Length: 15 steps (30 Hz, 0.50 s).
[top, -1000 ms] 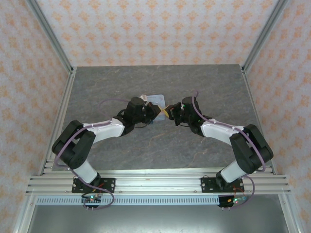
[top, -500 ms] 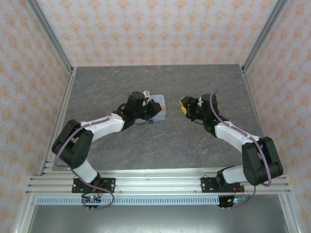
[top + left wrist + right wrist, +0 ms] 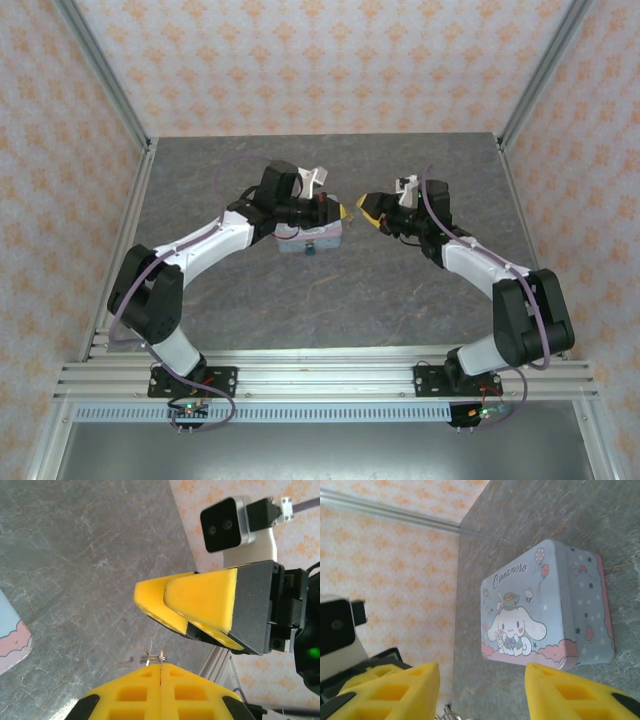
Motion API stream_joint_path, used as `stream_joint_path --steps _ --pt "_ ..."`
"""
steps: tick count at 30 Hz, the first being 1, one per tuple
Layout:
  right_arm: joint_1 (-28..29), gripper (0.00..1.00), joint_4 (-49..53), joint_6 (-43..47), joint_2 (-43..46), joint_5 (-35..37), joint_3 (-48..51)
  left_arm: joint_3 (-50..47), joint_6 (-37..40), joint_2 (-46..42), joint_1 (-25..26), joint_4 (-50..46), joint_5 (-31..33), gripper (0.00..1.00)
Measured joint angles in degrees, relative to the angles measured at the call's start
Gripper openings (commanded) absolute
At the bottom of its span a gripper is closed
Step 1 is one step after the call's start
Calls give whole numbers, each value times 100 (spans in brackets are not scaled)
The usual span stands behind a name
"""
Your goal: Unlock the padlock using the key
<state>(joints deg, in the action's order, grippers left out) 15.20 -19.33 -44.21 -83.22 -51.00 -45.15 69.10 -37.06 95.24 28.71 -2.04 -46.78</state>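
My left gripper (image 3: 343,212) hangs over the right end of the pale blue tin (image 3: 310,235), its yellow fingers shut on the key. The key's thin metal and its ring (image 3: 154,657) poke out from the left gripper's tips (image 3: 161,666). My right gripper (image 3: 372,212) faces it from the right, a small gap away and open, with nothing between its fingers (image 3: 395,690). In the left wrist view the right gripper's fingers (image 3: 200,597) sit just above the key ring. The tiny teal padlock (image 3: 310,250) lies at the tin's near edge.
The cartoon-lidded tin (image 3: 545,610) lies flat on the grey table (image 3: 330,300) below both grippers. Aluminium frame posts (image 3: 100,70) and patterned walls enclose the table on three sides. Bare table surface stretches in front of and behind the tin.
The right gripper opened, swung away to the right, then came back toward the left gripper. The left gripper, still shut, moved farther back and right over the tin.
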Motion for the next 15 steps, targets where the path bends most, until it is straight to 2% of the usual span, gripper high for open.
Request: stream_joint_path --steps 15 --pt "0 44 -643 136 -291 -809 2 61 175 179 0 -245 -280 0"
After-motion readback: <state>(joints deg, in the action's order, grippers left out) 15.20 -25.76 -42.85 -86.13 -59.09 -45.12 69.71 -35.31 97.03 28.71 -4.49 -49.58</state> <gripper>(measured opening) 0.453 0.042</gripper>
